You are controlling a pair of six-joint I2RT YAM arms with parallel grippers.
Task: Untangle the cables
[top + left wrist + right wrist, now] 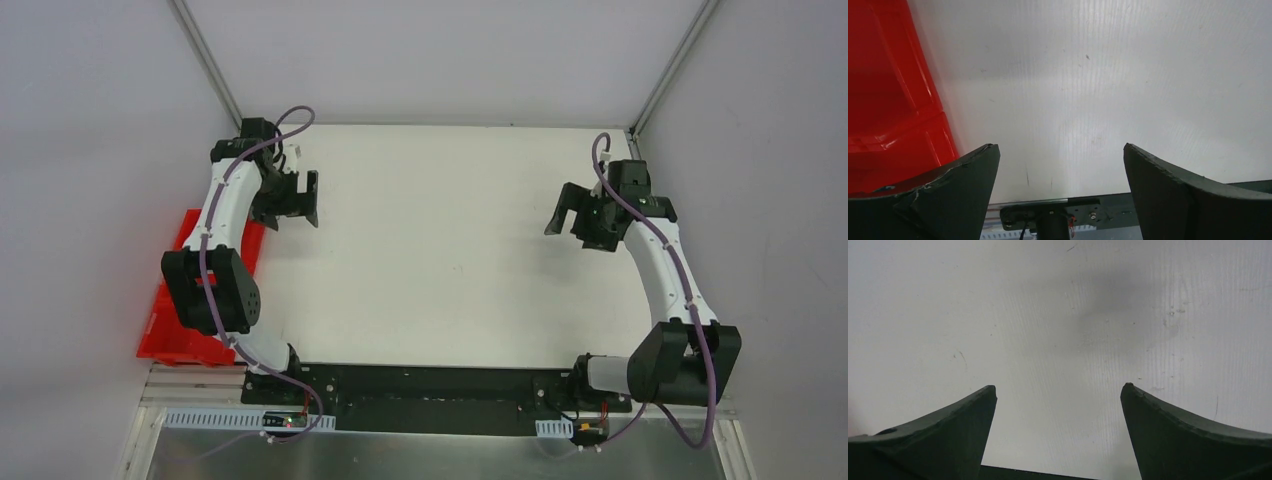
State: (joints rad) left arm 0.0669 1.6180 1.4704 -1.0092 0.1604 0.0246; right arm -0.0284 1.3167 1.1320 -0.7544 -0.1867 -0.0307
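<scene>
No blue, black or orange-yellow cable shows in any view; the cables are out of view. My left gripper hangs over the far left of the white table, open and empty; in the left wrist view only bare table lies between its fingers. My right gripper hangs over the far right of the table, open and empty; in the right wrist view its fingers frame bare white surface.
A red bin stands off the table's left edge, beside the left arm; it also shows in the left wrist view. A black base rail runs along the near edge. Grey walls and metal frame posts enclose the table.
</scene>
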